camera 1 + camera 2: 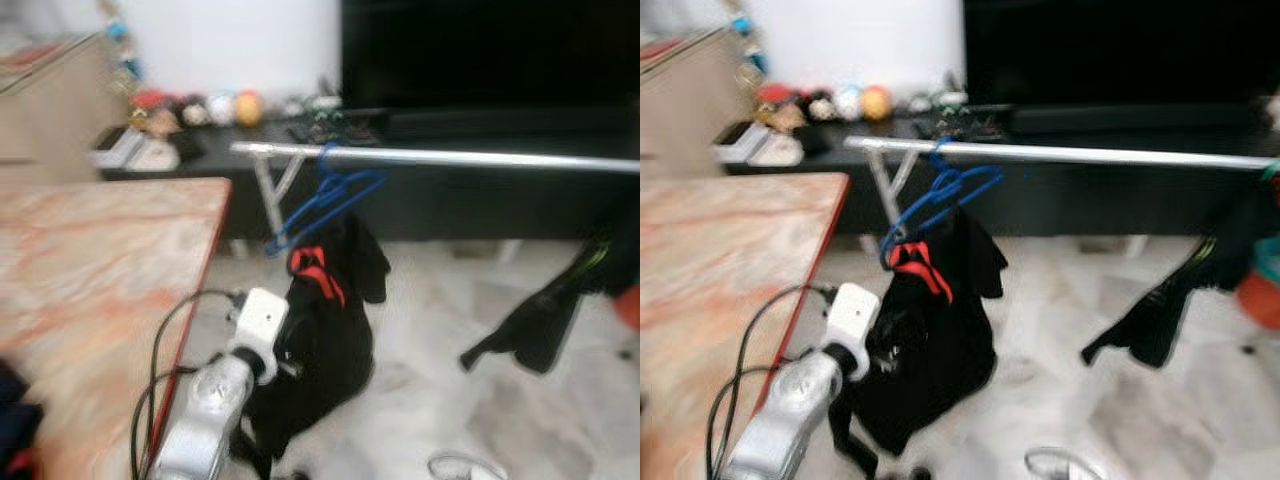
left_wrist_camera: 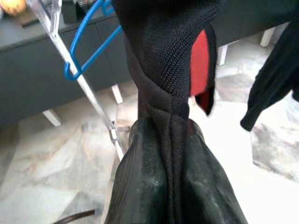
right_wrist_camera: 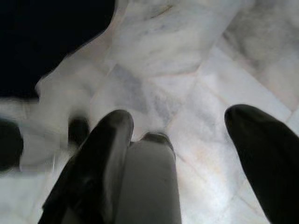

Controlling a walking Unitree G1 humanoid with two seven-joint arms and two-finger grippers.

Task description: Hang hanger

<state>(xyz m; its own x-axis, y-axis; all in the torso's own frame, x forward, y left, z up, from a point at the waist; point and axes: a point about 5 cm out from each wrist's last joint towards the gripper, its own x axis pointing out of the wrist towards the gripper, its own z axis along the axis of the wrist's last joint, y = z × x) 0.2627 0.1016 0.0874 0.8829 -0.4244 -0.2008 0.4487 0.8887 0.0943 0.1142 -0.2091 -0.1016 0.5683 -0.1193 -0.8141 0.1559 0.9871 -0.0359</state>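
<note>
A blue hanger [image 1: 333, 196] hooks over the silver rail [image 1: 470, 157] near its left end. Below the hanger droops a black garment with a red patch [image 1: 325, 340]. My left arm [image 1: 215, 395] reaches up from the bottom into that garment. In the left wrist view my left gripper [image 2: 169, 133] is shut on a twisted fold of the black garment [image 2: 163, 60], with the blue hanger [image 2: 88, 51] behind it. My right gripper [image 3: 184, 149] hangs open over the marble floor, nothing between its fingers [image 3: 110, 140].
A marble-patterned table [image 1: 100, 270] with a red edge lies at my left. A dark low cabinet [image 1: 450, 200] with toys and a black screen stands behind the rail. Another black garment [image 1: 540, 320] hangs at the rail's right. The rail's slanted leg [image 1: 268, 195] stands by the hanger.
</note>
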